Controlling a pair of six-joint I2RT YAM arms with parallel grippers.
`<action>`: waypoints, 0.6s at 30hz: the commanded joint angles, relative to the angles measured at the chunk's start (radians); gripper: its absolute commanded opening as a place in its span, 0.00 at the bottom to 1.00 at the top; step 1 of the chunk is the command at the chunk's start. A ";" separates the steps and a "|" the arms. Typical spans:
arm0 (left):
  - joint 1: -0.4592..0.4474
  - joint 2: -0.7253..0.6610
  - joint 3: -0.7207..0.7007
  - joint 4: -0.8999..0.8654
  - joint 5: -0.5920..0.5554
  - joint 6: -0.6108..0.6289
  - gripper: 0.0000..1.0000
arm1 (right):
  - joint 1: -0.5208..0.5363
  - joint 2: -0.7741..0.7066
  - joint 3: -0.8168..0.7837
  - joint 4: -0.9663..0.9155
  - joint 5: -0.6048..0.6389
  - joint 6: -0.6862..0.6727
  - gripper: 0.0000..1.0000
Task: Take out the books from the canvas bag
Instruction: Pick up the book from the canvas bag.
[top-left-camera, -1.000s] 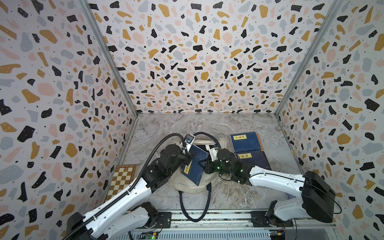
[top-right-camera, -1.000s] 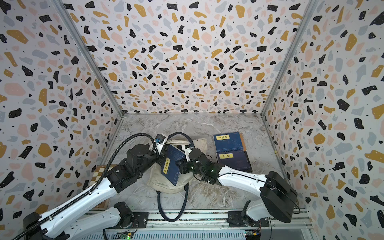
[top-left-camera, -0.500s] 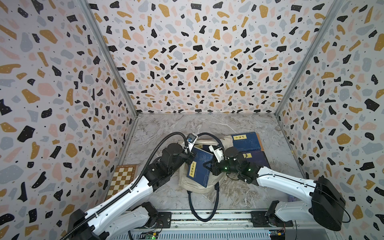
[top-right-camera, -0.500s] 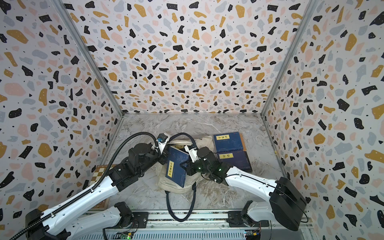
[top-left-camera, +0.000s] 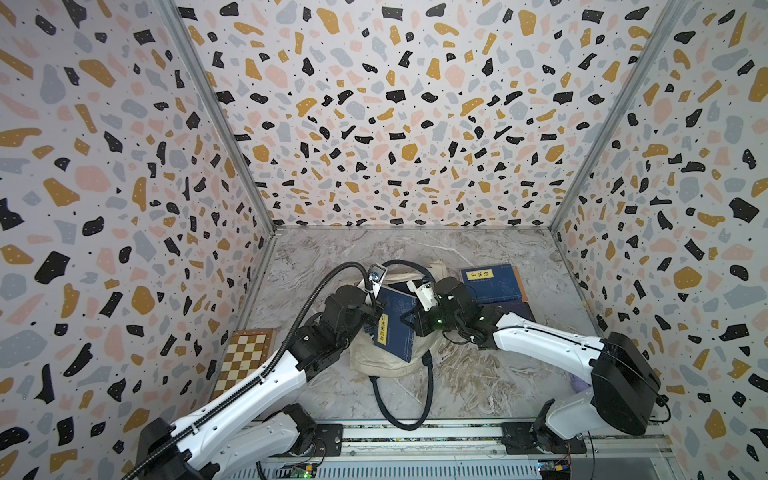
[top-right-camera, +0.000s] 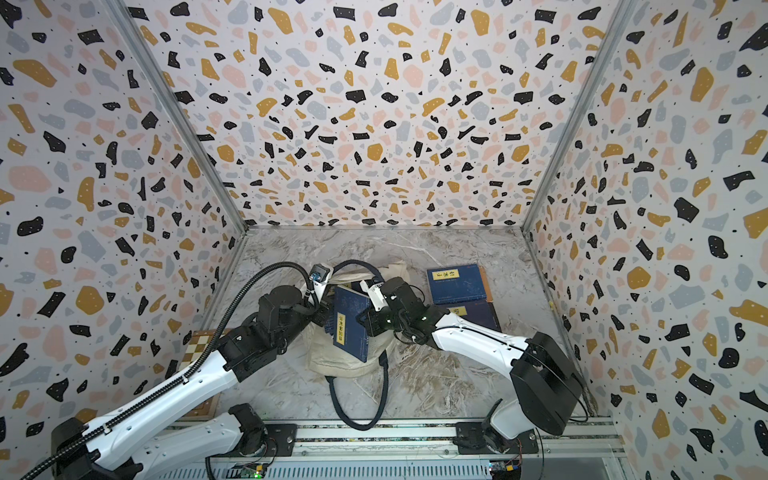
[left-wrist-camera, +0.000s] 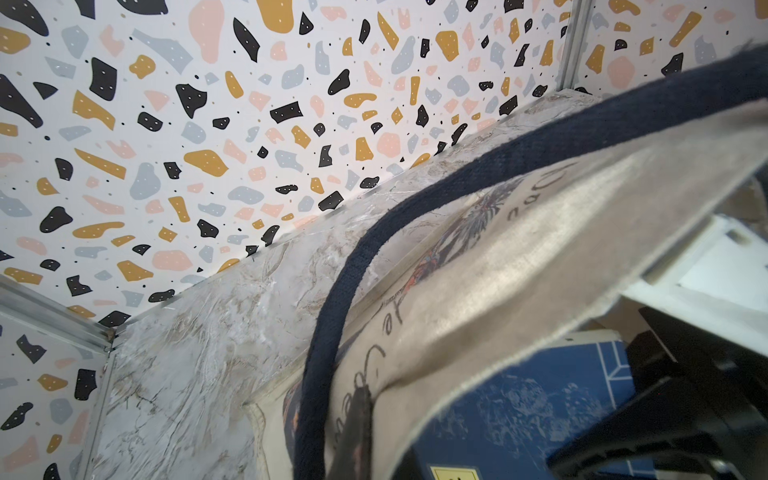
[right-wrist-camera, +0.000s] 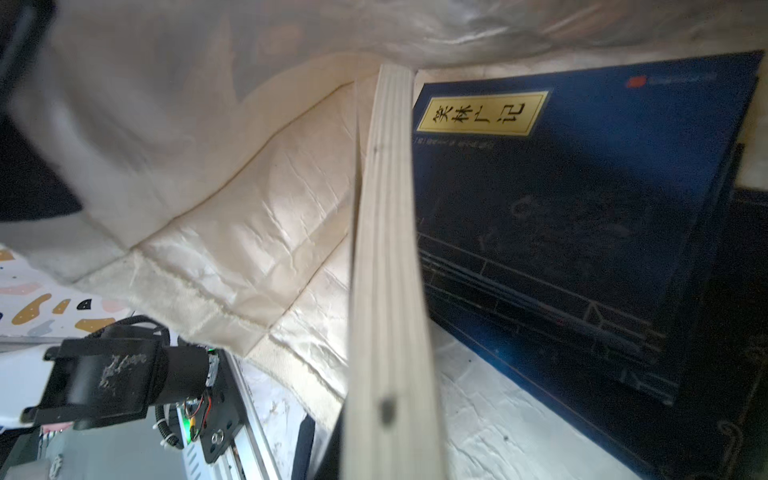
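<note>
Straight out from the right gripper (top-left-camera: 410, 321) the near book (right-wrist-camera: 386, 270) shows its cream page edge, blurred, with a yellow-labelled navy book (right-wrist-camera: 582, 216) just beside it and the creased lining of the canvas bag (right-wrist-camera: 249, 232) on its opposite side.

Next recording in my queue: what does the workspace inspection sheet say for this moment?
Surface: grey marble-look tabletop.
Job's things: canvas bag slumped mid-table; raised book tilted above it; labelled book and second book flat beside the right arm.
Clutter: chessboard box against the left wall; small purple item by the right arm's base, unidentifiable.
Grippers: left gripper shut, apparently on the bag's rim; right gripper shut on the raised book.
Cables: black conduit arching over the left arm.
Surroundings: terrazzo-patterned walls on three sides.
</note>
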 joint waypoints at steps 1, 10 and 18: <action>0.016 0.015 0.037 -0.043 -0.068 -0.017 0.00 | 0.018 -0.113 0.055 0.005 -0.022 -0.127 0.00; 0.016 0.020 0.042 -0.053 -0.077 -0.023 0.00 | 0.068 -0.152 0.014 -0.080 -0.126 -0.260 0.00; 0.016 0.032 0.051 -0.058 -0.066 -0.031 0.00 | 0.104 -0.087 0.024 -0.179 -0.217 -0.267 0.00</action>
